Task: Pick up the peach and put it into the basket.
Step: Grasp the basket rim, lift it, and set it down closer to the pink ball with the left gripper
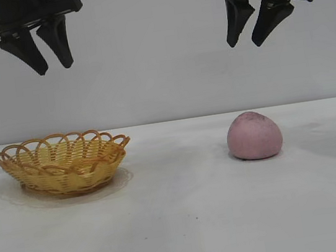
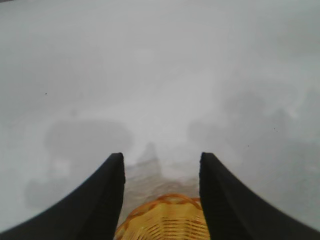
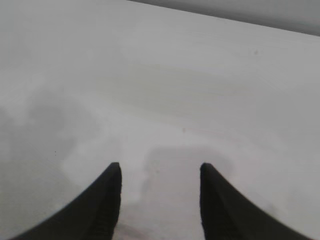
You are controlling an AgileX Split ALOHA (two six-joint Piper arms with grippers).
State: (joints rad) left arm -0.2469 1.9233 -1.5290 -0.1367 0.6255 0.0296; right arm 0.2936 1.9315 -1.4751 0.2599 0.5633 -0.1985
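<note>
Exterior view — peach (image 1: 254,135) on table (image 1: 188,223), well apart from basket (image 1: 64,163).

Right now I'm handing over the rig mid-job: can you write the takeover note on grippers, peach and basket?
Left gripper: open, empty, hanging high above the basket.
Right gripper: open, empty, hanging high above the peach.
Peach: resting on the white table, on the right arm's side, untouched.
Basket: on the left arm's side, apart from the peach, nothing in it.
Done: nothing yet.
Left: lower onto the peach, grip it, carry it across, release it into the basket.
</note>
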